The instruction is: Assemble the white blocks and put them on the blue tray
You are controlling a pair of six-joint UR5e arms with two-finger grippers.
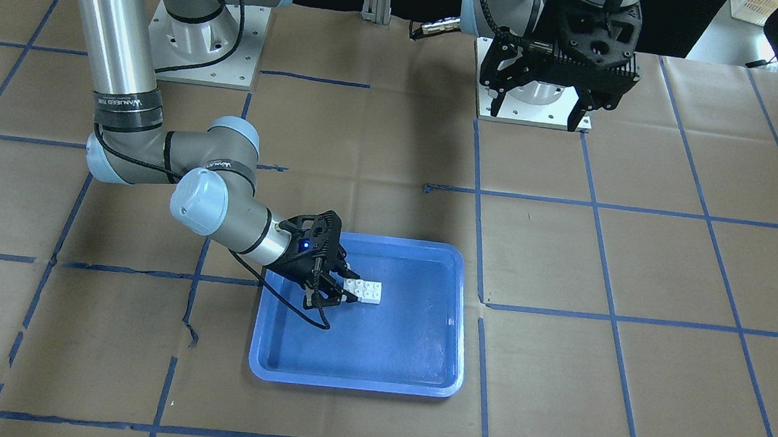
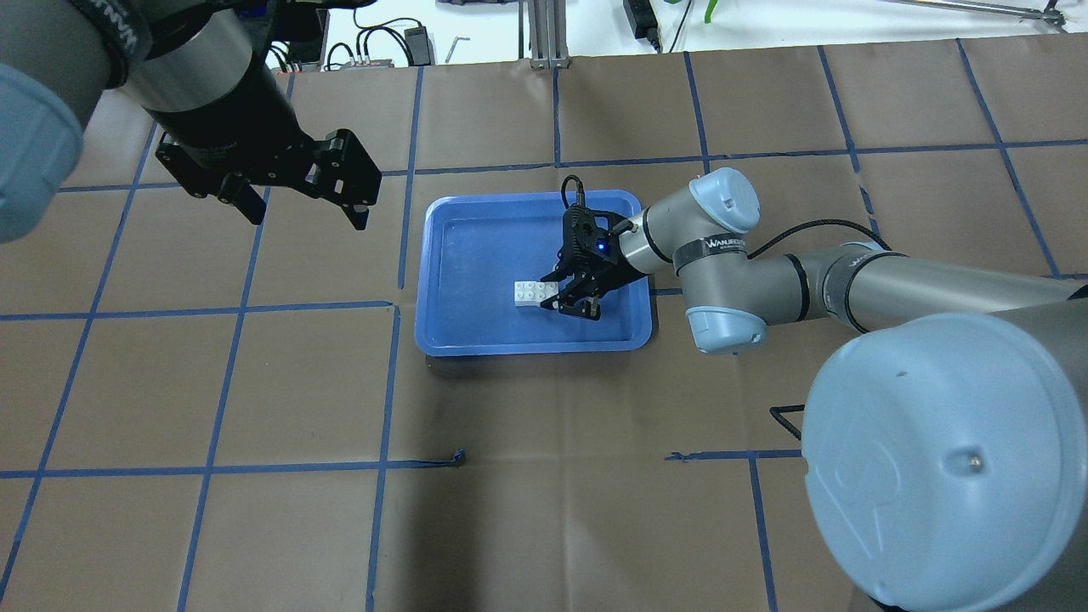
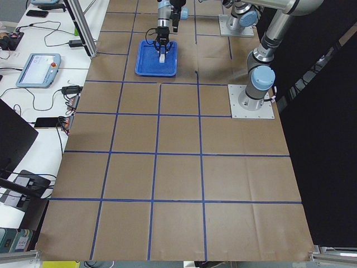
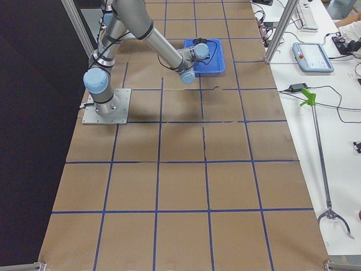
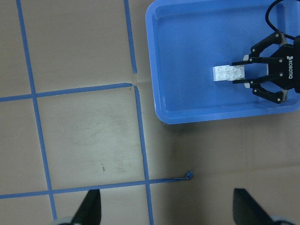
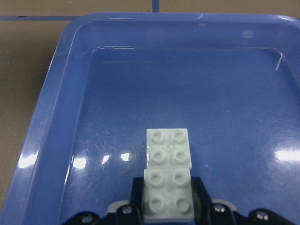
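The two white blocks (image 1: pixel 368 291) lie end to end as one short bar on the floor of the blue tray (image 1: pixel 352 383), near its middle. My right gripper (image 1: pixel 354 287) reaches low into the tray and is shut on the end of the bar. In the right wrist view the near block (image 6: pixel 167 194) sits between the black pads while the far block (image 6: pixel 168 147) sticks out ahead over the tray (image 6: pixel 61 117). My left gripper (image 2: pixel 297 208) hangs open and empty high above the table, to the left of the tray (image 2: pixel 442 263).
Brown paper with a blue tape grid covers the table. Both arm bases (image 1: pixel 209 44) stand on plates at the robot's edge. A small scrap of blue tape (image 2: pixel 459 459) lies in front of the tray. Side benches hold cables and pendants.
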